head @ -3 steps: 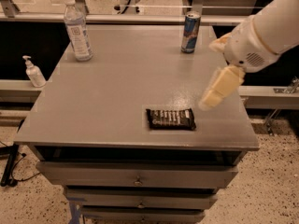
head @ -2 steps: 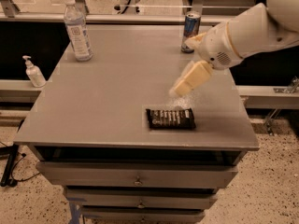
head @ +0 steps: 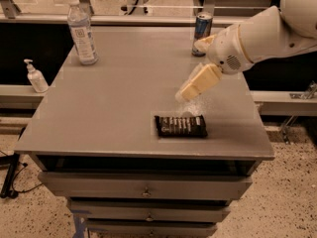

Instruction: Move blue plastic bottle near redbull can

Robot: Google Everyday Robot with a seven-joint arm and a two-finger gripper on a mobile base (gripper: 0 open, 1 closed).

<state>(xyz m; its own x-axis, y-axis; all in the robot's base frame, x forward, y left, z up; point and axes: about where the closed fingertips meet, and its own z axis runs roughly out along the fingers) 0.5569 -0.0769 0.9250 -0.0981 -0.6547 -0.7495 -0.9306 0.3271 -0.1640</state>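
The blue plastic bottle (head: 81, 32), clear with a white cap and white label, stands upright at the table's far left corner. The redbull can (head: 202, 32) stands at the far right edge, partly behind my arm. My gripper (head: 190, 89) hangs above the table's right middle, just above and behind a dark candy bar wrapper. It is far to the right of the bottle and holds nothing that I can see.
A flat dark candy bar wrapper (head: 181, 126) lies near the front right of the grey table (head: 114, 103). A small white pump-dispenser bottle (head: 35, 77) stands on a ledge left of the table. Drawers sit below the tabletop.
My arm and gripper have swung leftward over the table, from the right edge toward the middle. The bottle, can and wrapper have not moved.
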